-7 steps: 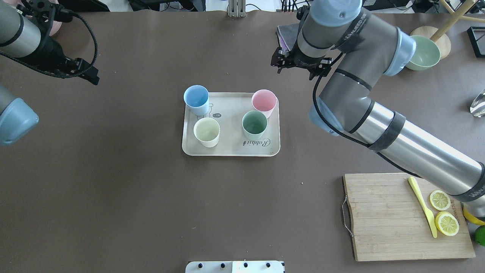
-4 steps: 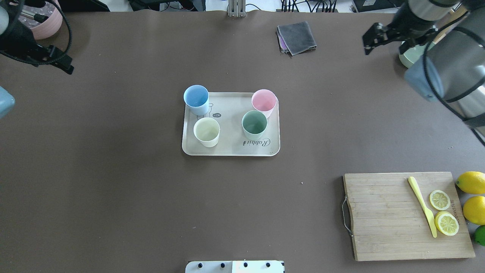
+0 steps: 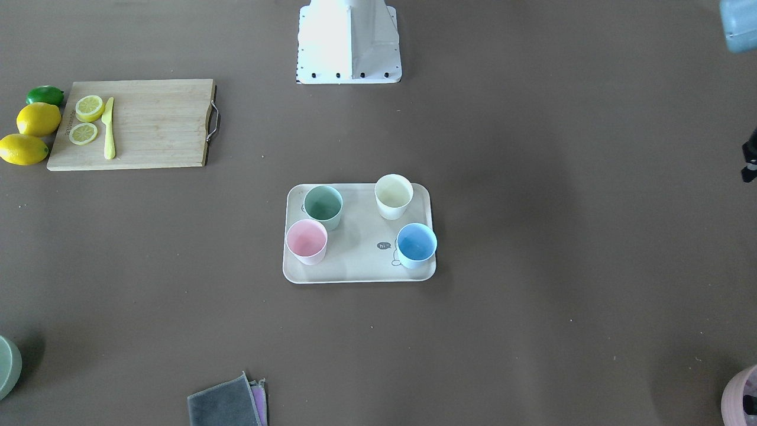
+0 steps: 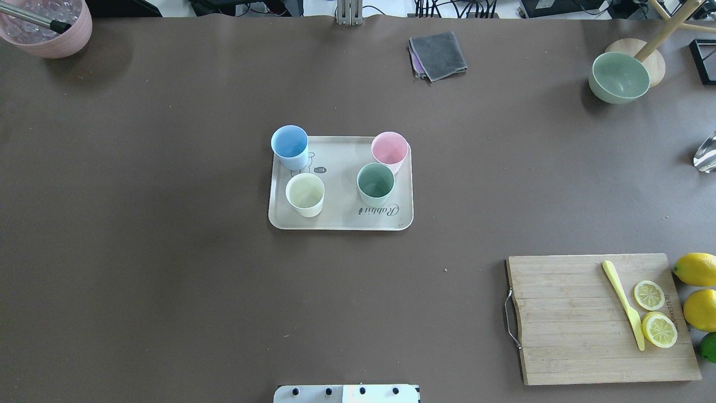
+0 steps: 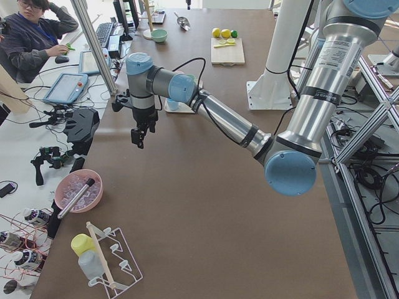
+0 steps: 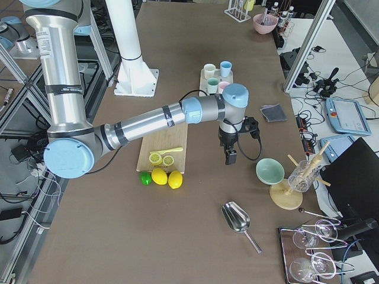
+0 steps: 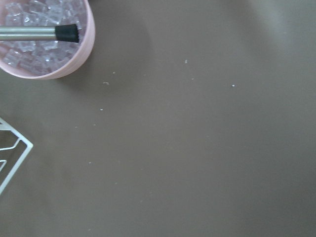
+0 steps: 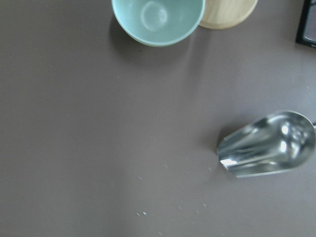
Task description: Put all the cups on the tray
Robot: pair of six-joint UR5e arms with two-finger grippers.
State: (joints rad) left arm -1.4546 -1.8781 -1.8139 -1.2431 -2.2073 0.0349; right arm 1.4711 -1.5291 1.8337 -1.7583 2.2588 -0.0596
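The beige tray (image 4: 341, 219) lies at the table's middle and also shows in the front-facing view (image 3: 358, 270). Four cups stand upright on it: light blue (image 4: 290, 143), pink (image 4: 390, 148), cream-white (image 4: 305, 192) and mint green (image 4: 375, 182). No gripper is near them. My left gripper (image 5: 138, 134) hangs over bare table near the robot's left end. My right gripper (image 6: 230, 155) hangs over bare table near the right end. Both show only in the side views, and both are open.
A bamboo cutting board (image 4: 565, 319) with lemon slices and a yellow knife lies at the near right, lemons beside it. A green bowl (image 4: 619, 76), a grey cloth (image 4: 438, 54) and a pink bowl of ice (image 4: 47, 31) sit along the far edge. A metal scoop (image 8: 269, 145) lies near the right end.
Both arms have swung outward and left the overhead view, the right one from beyond the tray's far right corner. The cups and tray have not moved.
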